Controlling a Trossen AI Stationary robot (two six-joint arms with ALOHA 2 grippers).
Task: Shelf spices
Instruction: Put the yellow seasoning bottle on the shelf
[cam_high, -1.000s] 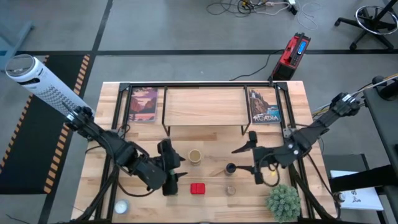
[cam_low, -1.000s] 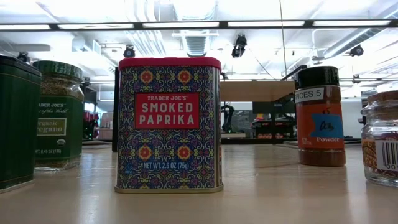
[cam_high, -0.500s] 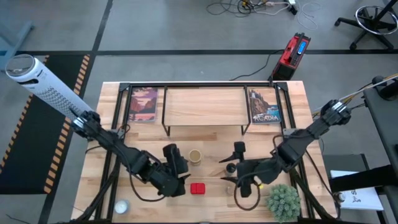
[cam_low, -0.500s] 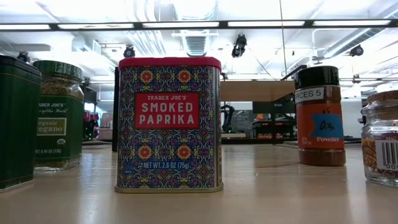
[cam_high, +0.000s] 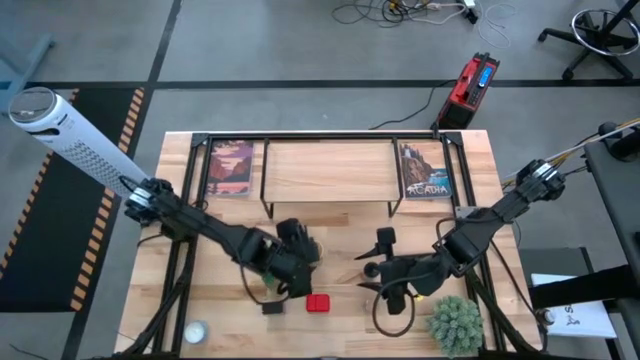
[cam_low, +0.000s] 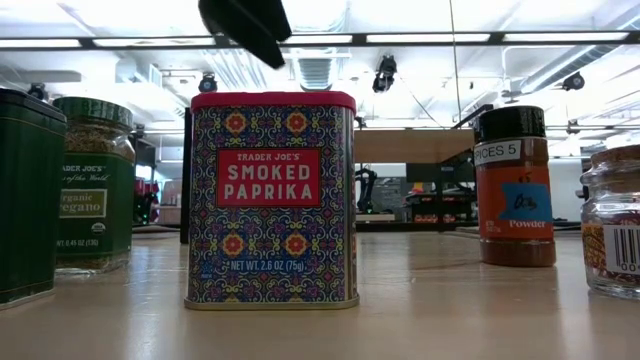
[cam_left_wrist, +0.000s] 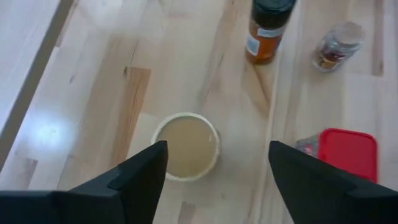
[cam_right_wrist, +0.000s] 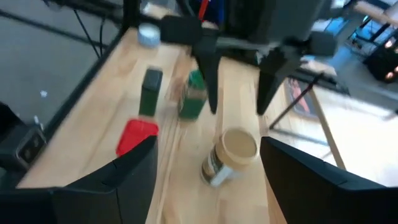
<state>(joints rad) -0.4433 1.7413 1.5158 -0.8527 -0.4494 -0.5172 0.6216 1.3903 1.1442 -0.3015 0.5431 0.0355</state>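
The shelf (cam_high: 328, 172) stands at the table's far edge between two cards and carries no spices; all visible jars rest on the table (cam_high: 475, 165). Over the last second the left gripper (cam_high: 300, 250) has advanced from the left to hover above the tan jar (cam_left_wrist: 185, 146), fingers spread wide, empty. The right gripper (cam_high: 378, 266) has swung inward to the brown bottle (cam_left_wrist: 266, 28), fingers apart, holding nothing. The red tin (cam_high: 318, 303) sits nearer the front edge. Judgement: both arms are lining up first picks; no shelving is done.
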